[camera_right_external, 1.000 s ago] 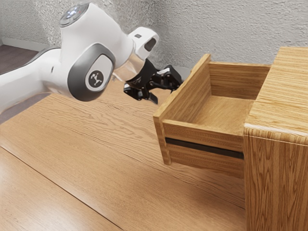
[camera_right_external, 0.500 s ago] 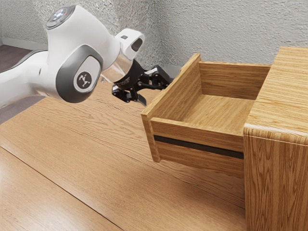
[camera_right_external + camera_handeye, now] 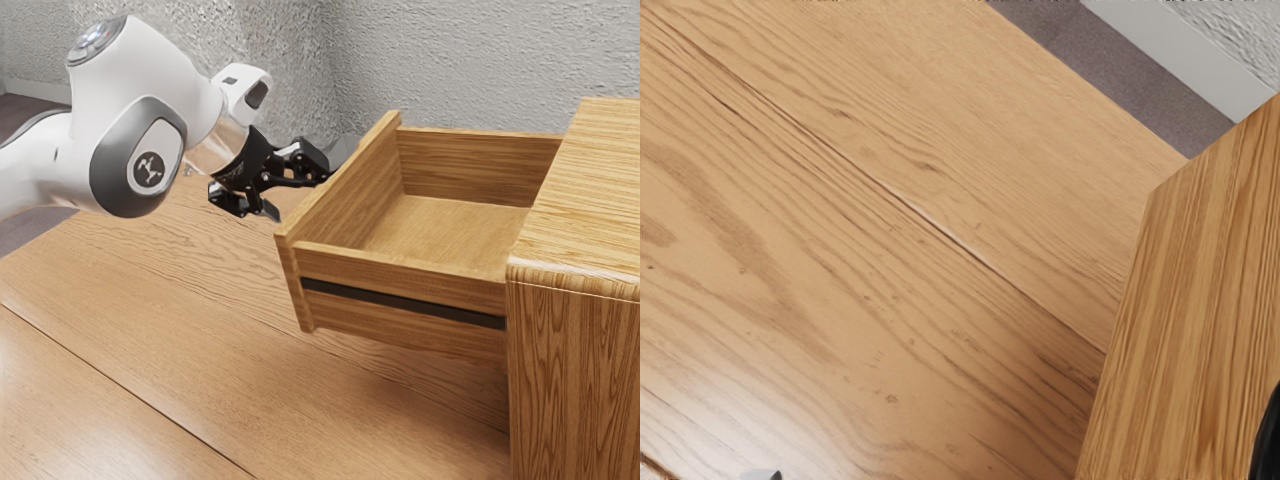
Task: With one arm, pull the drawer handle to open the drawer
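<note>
The drawer (image 3: 430, 235) stands pulled far out of the cabinet (image 3: 580, 300), its bare wooden floor and inner walls open to the room. Its front panel (image 3: 340, 195) sits right against the gripper (image 3: 316, 166), on the side away from the arm (image 3: 130, 130). The handle is hidden on the panel's far face, so I cannot tell whether the gripper is clamped on it or loose. In the wrist view, the panel (image 3: 1200, 330) rises just beside the hand, with the table (image 3: 840, 250) below. I judge the opening largely done. At most a short stretch of travel is left, if the drawer runs any further.
</note>
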### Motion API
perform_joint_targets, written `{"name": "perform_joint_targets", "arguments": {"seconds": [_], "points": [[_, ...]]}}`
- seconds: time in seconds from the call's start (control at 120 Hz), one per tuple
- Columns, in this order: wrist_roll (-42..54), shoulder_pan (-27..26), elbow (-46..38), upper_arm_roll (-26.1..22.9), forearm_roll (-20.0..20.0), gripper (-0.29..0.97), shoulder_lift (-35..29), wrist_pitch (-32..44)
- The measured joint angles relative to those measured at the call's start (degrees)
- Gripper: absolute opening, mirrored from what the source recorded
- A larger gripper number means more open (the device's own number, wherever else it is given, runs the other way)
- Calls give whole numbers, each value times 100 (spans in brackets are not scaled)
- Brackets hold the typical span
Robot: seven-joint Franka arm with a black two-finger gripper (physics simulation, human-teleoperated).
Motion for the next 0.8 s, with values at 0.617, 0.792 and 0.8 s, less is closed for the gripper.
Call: {"name": "perform_joint_targets", "arguments": {"seconds": [0.617, 0.792, 0.8], "points": [[-2, 37, -134, 26, 196, 51, -224, -2], [15, -6, 7, 20, 648, 51, -353, -35], [16, -6, 25, 20, 681, 51, -361, -43]]}}
